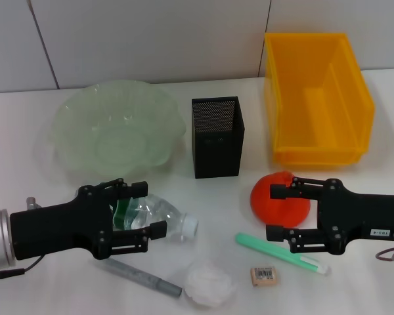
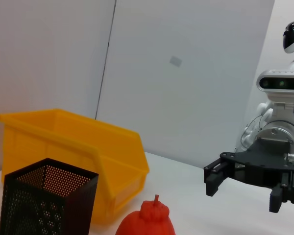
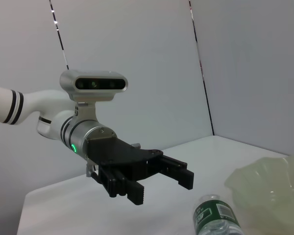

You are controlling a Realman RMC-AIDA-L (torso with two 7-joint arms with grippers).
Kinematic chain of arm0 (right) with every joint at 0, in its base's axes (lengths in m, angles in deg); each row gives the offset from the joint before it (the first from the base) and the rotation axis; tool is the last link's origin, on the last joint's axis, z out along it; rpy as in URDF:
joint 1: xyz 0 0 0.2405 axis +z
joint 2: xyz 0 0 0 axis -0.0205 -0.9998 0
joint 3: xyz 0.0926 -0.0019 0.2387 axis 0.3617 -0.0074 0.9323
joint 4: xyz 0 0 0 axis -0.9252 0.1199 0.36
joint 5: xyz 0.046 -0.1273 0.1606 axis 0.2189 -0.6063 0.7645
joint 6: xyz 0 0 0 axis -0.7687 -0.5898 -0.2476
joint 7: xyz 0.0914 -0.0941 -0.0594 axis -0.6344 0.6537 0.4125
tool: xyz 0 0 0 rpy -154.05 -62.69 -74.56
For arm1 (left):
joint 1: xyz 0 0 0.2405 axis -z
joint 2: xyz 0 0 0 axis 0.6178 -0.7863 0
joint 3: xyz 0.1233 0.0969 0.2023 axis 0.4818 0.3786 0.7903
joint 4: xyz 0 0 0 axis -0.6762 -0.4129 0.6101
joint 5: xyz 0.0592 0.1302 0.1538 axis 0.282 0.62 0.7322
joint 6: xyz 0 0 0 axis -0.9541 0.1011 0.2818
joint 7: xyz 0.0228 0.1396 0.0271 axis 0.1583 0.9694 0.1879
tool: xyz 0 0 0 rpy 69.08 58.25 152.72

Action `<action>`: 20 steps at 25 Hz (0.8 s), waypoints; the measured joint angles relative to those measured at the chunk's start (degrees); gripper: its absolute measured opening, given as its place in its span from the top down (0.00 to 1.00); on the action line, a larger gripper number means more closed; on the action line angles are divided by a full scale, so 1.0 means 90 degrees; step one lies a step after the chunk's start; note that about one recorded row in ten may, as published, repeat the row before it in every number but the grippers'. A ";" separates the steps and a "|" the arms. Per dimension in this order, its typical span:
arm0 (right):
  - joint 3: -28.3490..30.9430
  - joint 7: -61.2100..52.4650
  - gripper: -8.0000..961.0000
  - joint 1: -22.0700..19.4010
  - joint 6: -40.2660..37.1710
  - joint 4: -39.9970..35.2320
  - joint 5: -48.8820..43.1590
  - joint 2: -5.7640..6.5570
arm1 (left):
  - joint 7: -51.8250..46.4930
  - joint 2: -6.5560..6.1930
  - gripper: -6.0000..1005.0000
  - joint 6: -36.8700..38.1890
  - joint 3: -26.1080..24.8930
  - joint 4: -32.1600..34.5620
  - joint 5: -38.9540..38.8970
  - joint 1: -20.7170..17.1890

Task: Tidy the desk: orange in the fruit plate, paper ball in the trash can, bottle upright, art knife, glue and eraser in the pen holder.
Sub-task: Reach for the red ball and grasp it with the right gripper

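Spread fingers above bottle

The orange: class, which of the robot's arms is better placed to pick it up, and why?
Probably the right. The right gripper hangs open above the orange, while the left gripper is across the table, open above the lying bottle.

- Left black two-fingered end effector: reaches in from the left edge on a silver wrist, held level, fingers spread apart.
- Right black two-fingered end effector: enters from the right edge, level, fingers likewise parted.
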 joint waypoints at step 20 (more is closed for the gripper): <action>-0.0001 -0.0003 0.19 -0.0034 0.0013 0.0033 0.0025 -0.0047 | 0.0139 0.0026 0.14 -0.0029 0.0002 0.0003 -0.0092 -0.0018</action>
